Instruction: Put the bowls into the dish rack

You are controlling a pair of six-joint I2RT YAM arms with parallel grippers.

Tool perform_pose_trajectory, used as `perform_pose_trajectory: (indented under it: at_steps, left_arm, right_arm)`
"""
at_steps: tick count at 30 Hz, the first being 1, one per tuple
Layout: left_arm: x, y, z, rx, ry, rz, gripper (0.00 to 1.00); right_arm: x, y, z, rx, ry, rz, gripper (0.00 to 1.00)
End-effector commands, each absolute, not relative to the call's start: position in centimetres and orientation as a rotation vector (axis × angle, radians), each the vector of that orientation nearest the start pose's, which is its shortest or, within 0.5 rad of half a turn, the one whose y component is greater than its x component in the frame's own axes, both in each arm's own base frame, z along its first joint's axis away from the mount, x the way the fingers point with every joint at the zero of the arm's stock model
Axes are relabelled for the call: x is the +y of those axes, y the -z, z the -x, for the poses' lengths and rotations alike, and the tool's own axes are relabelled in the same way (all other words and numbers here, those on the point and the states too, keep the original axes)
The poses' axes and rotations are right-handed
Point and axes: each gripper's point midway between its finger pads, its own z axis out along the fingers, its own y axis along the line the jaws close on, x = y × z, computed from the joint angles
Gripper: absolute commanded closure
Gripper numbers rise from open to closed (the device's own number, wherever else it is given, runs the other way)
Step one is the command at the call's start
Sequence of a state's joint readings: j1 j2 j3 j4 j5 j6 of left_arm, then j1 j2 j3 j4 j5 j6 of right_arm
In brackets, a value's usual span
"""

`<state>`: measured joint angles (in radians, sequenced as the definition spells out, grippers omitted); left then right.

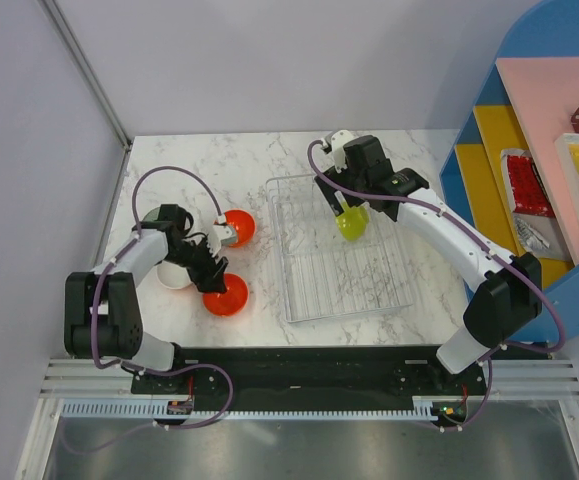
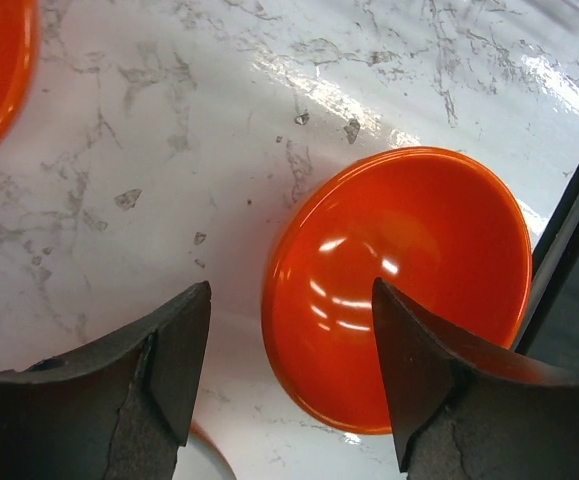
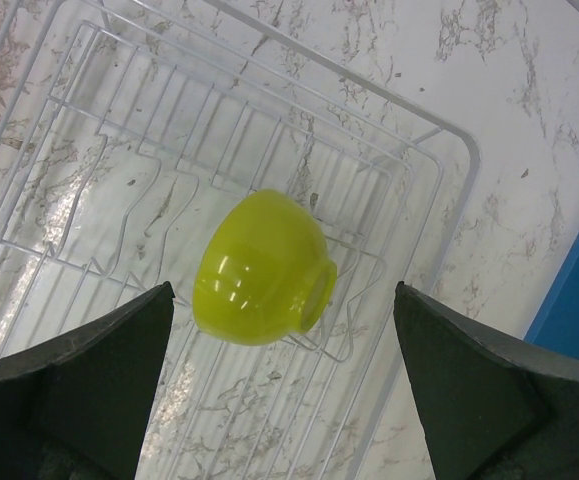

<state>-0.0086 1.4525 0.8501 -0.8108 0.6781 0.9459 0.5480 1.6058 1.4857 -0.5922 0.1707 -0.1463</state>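
The left pincer (image 2: 291,288) is released, its fingers straddling the rim of a glossy red-orange round bowl (image 2: 409,270) sitting upright on the white marble bench (image 2: 169,150). The right pincer (image 3: 284,290) hangs wide apart above a glossy lime-green bowl (image 3: 259,270) lying tilted inside the clear ribbed dish rack (image 3: 449,150).
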Motion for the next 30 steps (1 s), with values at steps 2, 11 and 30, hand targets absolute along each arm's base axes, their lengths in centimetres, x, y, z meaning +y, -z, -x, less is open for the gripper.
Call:
perform_pose_trajectory:
  at_steps: [2,11,30]
  left_arm:
    - [-8.7,-4.2,-24.2,2.27,0.689,-1.351,0.34]
    - [-9.3,-4.8,-24.5,2.255,0.666,-1.37,0.88]
    - [-16.0,-23.8,-33.4,1.656,0.709,-1.099,0.98]
  right_arm:
    - [20.6,-22.9,-38.7,2.136,-0.087,0.694,0.02]
    - [20.8,-22.7,-38.7,2.139,-0.09,0.699,0.02]
    - [29.6,-26.8,-32.3,2.098,-1.144,0.792,0.02]
